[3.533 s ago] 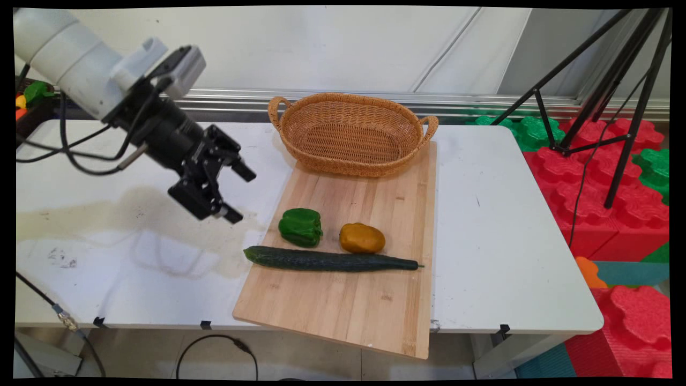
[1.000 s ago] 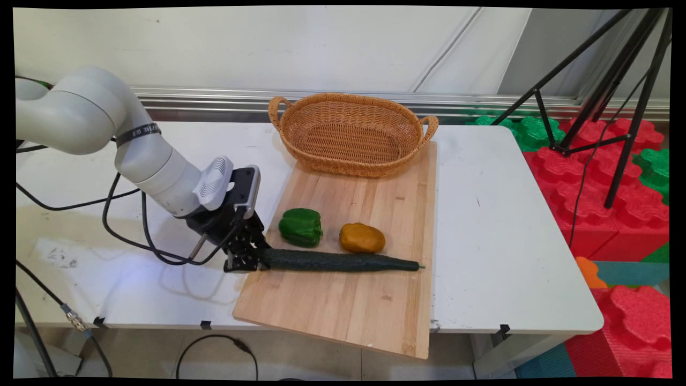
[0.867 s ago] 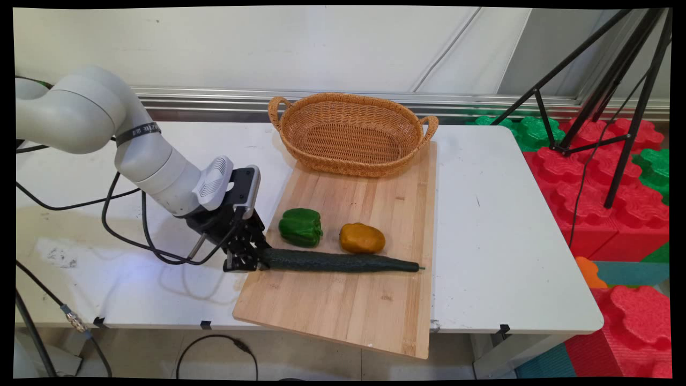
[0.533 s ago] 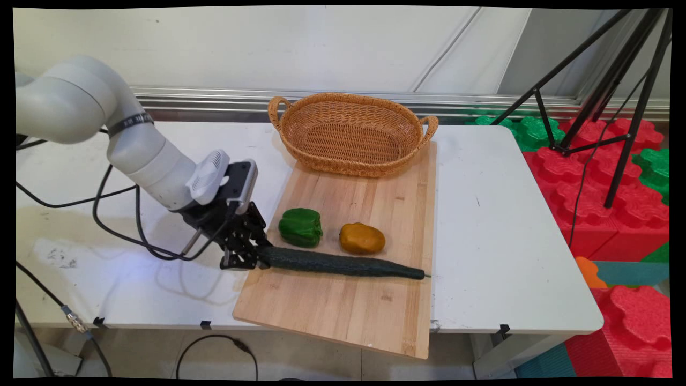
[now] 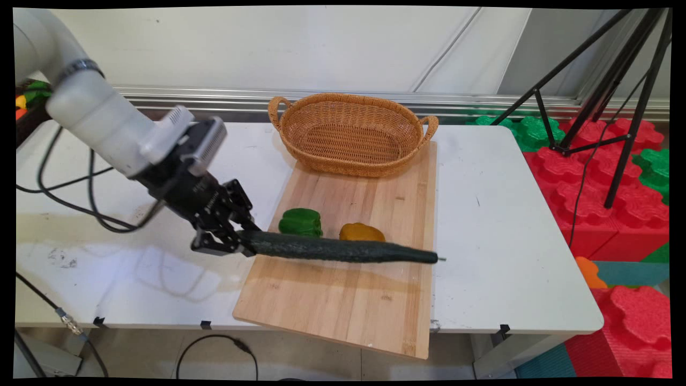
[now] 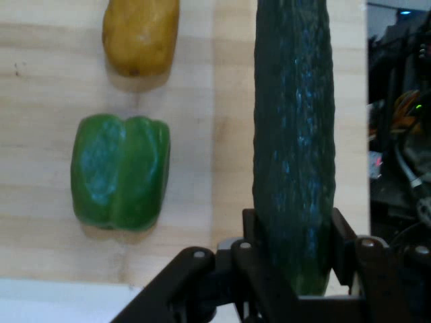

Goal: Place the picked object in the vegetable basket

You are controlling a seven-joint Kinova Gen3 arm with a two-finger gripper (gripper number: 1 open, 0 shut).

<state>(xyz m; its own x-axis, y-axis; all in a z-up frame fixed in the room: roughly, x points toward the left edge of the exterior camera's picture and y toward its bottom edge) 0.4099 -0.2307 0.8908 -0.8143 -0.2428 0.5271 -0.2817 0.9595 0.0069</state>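
My black gripper [image 5: 244, 244] is shut on the left end of a long dark green cucumber [image 5: 343, 251], which hangs level above the wooden cutting board [image 5: 348, 305] and casts a shadow on it. In the hand view the cucumber [image 6: 294, 134] runs up from between my fingers [image 6: 252, 232]. Behind the cucumber, a green bell pepper [image 5: 300, 221] and a yellow-brown potato [image 5: 362, 232] lie on the board. The hand view has the pepper [image 6: 121, 171] at the left and the potato [image 6: 140, 33] above it.
An empty wicker basket [image 5: 351, 134] stands at the board's far end. The white table [image 5: 509, 214] reaches right to its edge. Beyond it are a black tripod [image 5: 616, 107] and red and green foam blocks [image 5: 600, 187]. Black cables [image 5: 80, 182] hang from the arm.
My gripper came down from the left, shut on the cucumber's left end, and has lifted it off the board, up and slightly left. Pepper and potato have not moved.
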